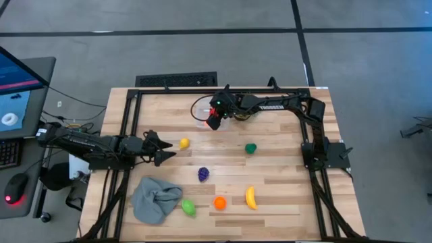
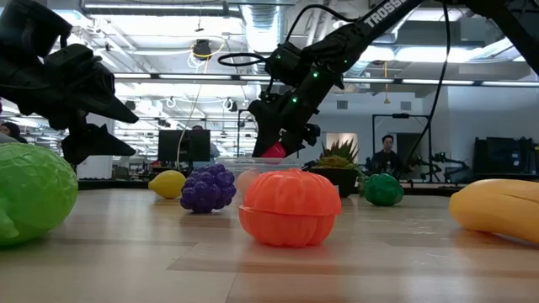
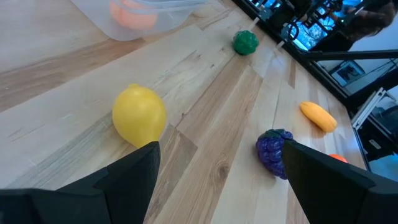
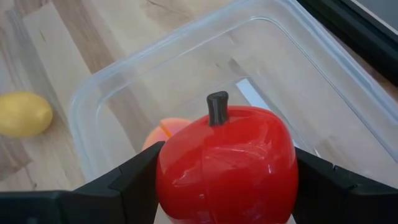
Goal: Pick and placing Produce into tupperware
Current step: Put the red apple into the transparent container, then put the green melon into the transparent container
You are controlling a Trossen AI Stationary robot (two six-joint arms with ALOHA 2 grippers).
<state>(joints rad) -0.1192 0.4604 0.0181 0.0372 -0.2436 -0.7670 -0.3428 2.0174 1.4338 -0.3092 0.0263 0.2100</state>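
Over the tub (image 4: 348, 106), right fingers (image 4: 140, 177) pinch a red apple (image 4: 227, 165).
An orange piece (image 4: 163, 132) sits below; a careless release could bounce the apple off it onto the counter (image 1: 283, 169). Left gripper (image 1: 164, 149), fingers spread, faces the lemon (image 1: 183, 143).

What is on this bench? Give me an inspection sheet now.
Surface: wooden table, black frame around it.
Job's things: clear tupperware holding an orange piece; red apple held over it. Loose: lemon, grapes, green lime, orange fruit, banana, green bell pepper.
Clutter: grey cloth, plant pot.
Grippers: right claw shut on the apple; left claw open, beside the lemon.
Cables: black loop beside the tupperware.
Surroundings: monitor, mouse, a person far behind.
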